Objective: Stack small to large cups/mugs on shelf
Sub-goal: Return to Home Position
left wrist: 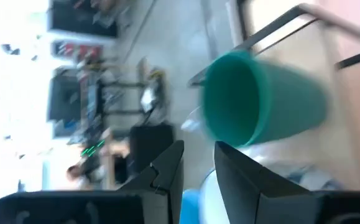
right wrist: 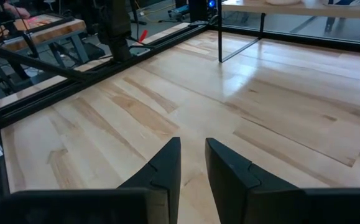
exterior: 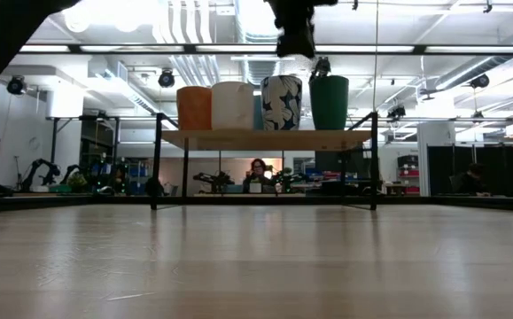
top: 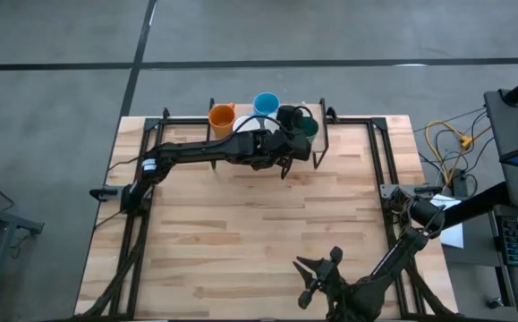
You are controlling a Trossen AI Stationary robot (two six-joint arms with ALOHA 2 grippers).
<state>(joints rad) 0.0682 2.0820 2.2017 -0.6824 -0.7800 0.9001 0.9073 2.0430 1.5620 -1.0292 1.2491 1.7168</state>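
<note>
Placing step looks finished; I read this as the retreat-to-home step. Left gripper (left wrist: 199,163) is up at the rack. Its jaws stand a narrow slit apart with nothing between them.

The green mug (left wrist: 273,106) sits just ahead of the jaw tips and off to one side, clear of both fingers, no contact. It stands upright on the shelf (exterior: 265,139), at the end of the row. In the low view the left gripper hangs above the row, over the gap between the green mug and the patterned mug (exterior: 282,103).

Farther along from the jaws stand the white mug (exterior: 232,106) and then the orange cup (exterior: 194,108). The light blue cup (top: 266,104) sits behind the row, on the far side from the jaws. I can't pick out the clear glass, so I won't call the count complete.

Right gripper (right wrist: 193,158) waits at the near table edge, well apart from the rack. Its jaws are nearly together and empty, with only bare tabletop (right wrist: 279,118) ahead of them.

Next move, my judgement: back the left jaws straight away from the green mug and lift before swinging. The rim and the patterned mug are both close to the tips. A sideways sweep could clip one and knock the row. Once clear of the rack, fold the arm home.
</note>
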